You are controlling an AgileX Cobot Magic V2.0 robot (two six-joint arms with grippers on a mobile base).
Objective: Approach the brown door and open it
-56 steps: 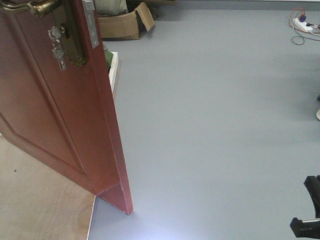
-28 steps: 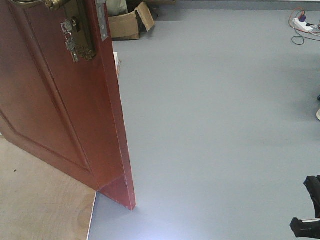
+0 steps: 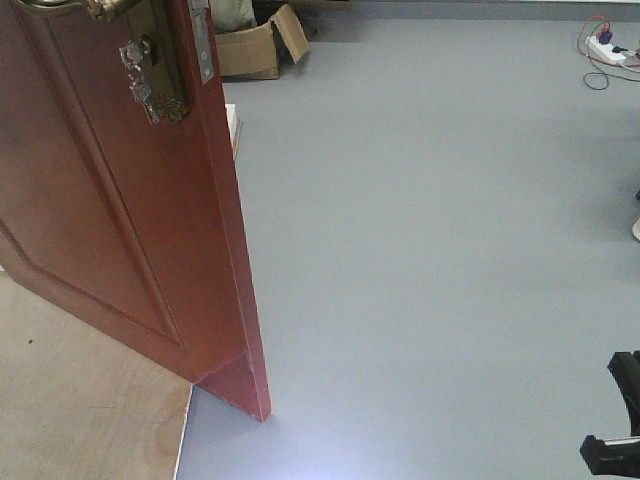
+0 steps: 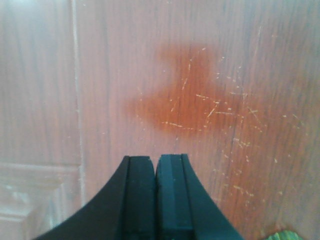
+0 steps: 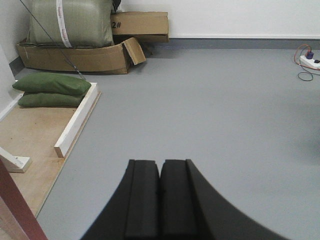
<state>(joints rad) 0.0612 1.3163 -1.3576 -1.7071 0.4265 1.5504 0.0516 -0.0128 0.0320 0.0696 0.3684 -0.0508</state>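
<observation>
A grey floor [image 3: 430, 250] stretches across an open room, with a cardboard box [image 3: 250, 45] by the far wall and a power strip [image 3: 605, 48] at the far right. The brown door [image 3: 110, 200] is pictured at the left of the front view. It stands ajar, its free edge turned toward the camera and its foot at the edge of a plywood board [image 3: 80, 400]. Its brass lever handle [image 3: 70, 8] and keyed lock plate [image 3: 150, 85] are cut off by the top of the frame. The left pincer [image 4: 155, 162] is shown with fingers pressed together, nothing held, close to the door's scratched panel; contact cannot be confirmed. The right pincer [image 5: 160, 167] is likewise closed and empty, aimed over bare floor. The opening step is judged to be under way. A wider swing would be called for next, made by a steady push from the left arm with the base advanced alongside.
</observation>
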